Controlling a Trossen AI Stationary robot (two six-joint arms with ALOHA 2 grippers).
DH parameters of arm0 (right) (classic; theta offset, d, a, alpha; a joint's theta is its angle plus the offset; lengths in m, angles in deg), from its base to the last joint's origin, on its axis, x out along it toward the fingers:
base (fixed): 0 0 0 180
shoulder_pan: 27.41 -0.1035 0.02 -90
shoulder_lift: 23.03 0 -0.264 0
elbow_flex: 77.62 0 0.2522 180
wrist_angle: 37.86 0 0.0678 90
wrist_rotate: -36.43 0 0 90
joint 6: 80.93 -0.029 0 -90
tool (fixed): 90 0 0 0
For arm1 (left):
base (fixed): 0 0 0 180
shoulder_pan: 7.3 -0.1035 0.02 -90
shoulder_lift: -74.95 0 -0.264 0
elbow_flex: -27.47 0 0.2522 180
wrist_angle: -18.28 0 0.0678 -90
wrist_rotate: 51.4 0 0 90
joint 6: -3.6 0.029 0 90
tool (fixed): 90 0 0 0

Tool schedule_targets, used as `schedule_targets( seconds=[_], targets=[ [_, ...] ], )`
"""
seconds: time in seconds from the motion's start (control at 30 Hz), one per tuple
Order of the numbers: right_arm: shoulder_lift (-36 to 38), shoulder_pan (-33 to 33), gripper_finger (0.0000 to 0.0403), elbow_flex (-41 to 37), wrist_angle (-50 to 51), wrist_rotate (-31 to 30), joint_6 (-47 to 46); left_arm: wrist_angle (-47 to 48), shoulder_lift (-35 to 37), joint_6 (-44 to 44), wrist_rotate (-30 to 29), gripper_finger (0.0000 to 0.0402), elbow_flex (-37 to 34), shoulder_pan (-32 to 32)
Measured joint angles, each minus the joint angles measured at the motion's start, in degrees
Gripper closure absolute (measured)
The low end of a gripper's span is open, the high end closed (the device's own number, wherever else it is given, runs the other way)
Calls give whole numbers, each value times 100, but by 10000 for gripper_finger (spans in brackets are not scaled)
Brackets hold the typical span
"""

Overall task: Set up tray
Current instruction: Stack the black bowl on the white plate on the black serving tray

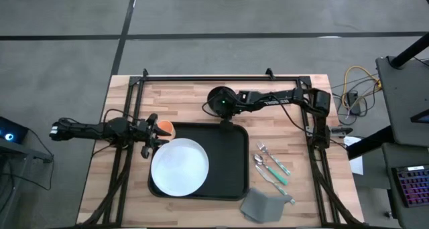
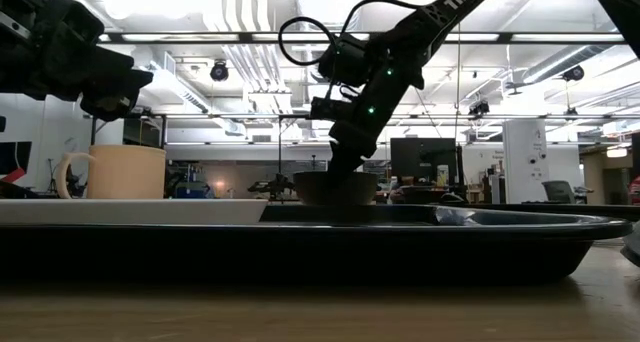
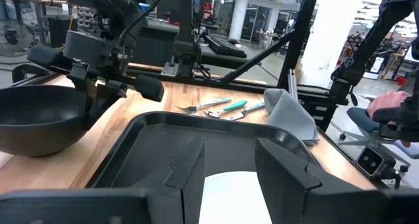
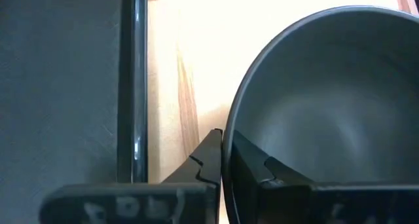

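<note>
The black tray (image 1: 228, 155) lies mid-table with the round white plate (image 1: 179, 167) lying flat in its left half. A cream mug with an orange inside (image 1: 165, 128) stands at the tray's far left corner. My left gripper (image 1: 151, 135) hovers open just left of the mug, above the tray's left edge; the left wrist view shows nothing between its fingers (image 3: 229, 152). My right gripper (image 1: 224, 115) is shut on a black bowl (image 1: 219, 100) just beyond the tray's far rim. The low view shows the bowl (image 2: 335, 187) behind the tray. My right gripper (image 4: 226, 142) pinches the bowl's rim (image 4: 230, 129) on the side facing the tray, one finger inside the bowl and one outside. The fingers come from above, pointing down. The bowl (image 3: 39, 119) stays upright, its base down at the tabletop; whether it rests there I cannot tell.
Right of the tray lie a fork, spoon and knife with teal handles (image 1: 271, 169), and a folded grey napkin (image 1: 265, 203) near the tray's near right corner. The tray's right half (image 1: 228, 169) is bare. A black frame rail (image 1: 221, 76) runs along the table's far edge.
</note>
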Motion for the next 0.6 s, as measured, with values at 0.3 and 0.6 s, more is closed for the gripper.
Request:
schedule_targets(
  seconds=[0.3,0.6],
  targets=[
    [4,-182,394,222,57,7,67,-2,0,0,0,287,0,0],
    [7,-691,394,1018,1075,9,152,-2,0,0,-2,287,0,-2]
  ],
)
